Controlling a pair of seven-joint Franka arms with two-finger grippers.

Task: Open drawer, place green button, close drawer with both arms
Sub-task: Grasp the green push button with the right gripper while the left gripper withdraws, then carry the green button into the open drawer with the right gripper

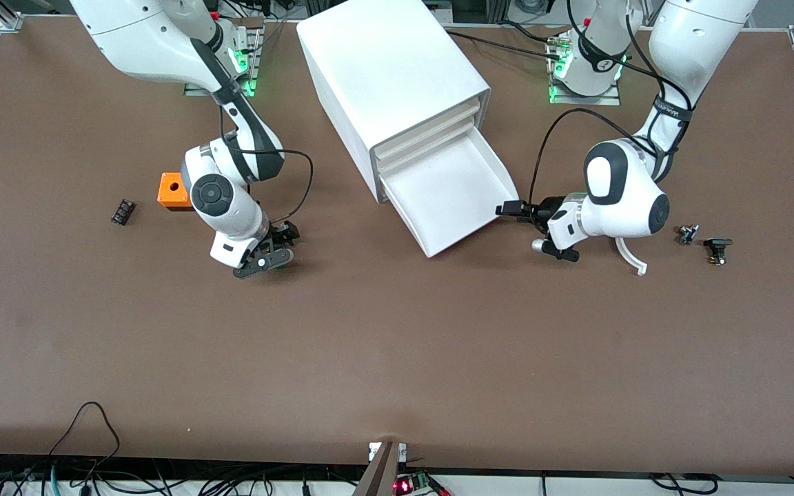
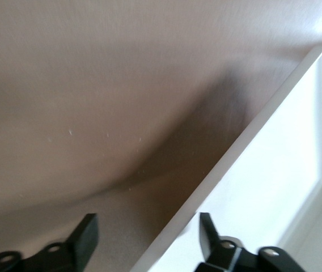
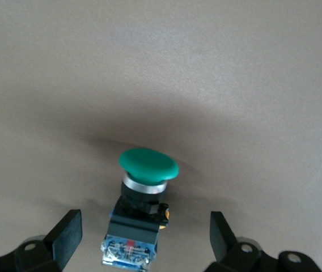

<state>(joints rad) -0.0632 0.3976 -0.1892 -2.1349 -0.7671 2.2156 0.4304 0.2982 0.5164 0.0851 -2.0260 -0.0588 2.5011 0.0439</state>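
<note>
The white cabinet (image 1: pixel 390 69) stands at the back middle, and its lowest drawer (image 1: pixel 452 186) is pulled out, showing nothing inside. My left gripper (image 1: pixel 505 208) is open at the drawer's front corner toward the left arm's end. In the left wrist view (image 2: pixel 148 235) its fingers straddle the drawer's white wall (image 2: pixel 251 141), one finger (image 2: pixel 84 235) over the table and one over the tray. My right gripper (image 1: pixel 278 249) is open, low over the table. In the right wrist view (image 3: pixel 144 235) the green-capped button (image 3: pixel 148 164) lies on the table between its fingers, untouched. In the front view the hand hides the button.
An orange box with a hole (image 1: pixel 173 189) and a small black part (image 1: pixel 123 211) lie toward the right arm's end. Two small dark parts (image 1: pixel 686 234) (image 1: pixel 717 248) and a white curved piece (image 1: pixel 631 258) lie toward the left arm's end.
</note>
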